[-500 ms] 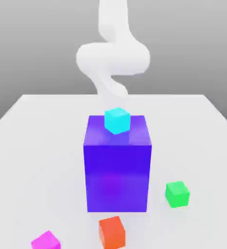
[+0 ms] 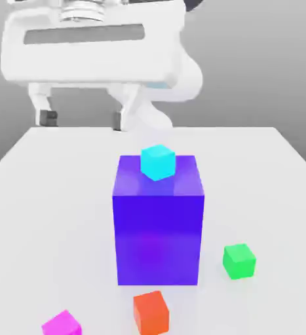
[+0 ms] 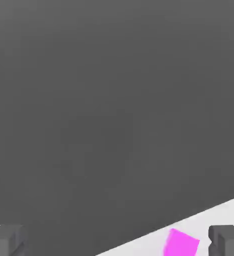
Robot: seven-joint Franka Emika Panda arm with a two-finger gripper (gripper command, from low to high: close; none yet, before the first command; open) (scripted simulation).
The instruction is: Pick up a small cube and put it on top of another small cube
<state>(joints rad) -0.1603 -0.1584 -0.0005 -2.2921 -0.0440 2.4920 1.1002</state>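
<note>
The small magenta cube (image 2: 61,324) lies at the table's front edge, on the exterior view's left. The small green cube (image 2: 239,261) sits on the table to the right of the big purple-blue block (image 2: 158,222). My gripper (image 2: 83,119) hangs high above the table on the left, close to the camera. Its two dark-tipped fingers (image 2: 47,118) are spread wide, open and holding nothing. In the hand view the magenta cube (image 3: 180,243) shows near one fingertip (image 3: 229,240), far below the gripper (image 3: 118,242).
A cyan small cube (image 2: 158,162) rests on top of the purple-blue block. An orange-red small cube (image 2: 151,313) lies in front of the block, between the magenta and green cubes. The white table (image 2: 63,196) stretches around them.
The white hand has swung into the top left of the exterior view, where only the arm behind the block showed before. None of the cubes has moved.
</note>
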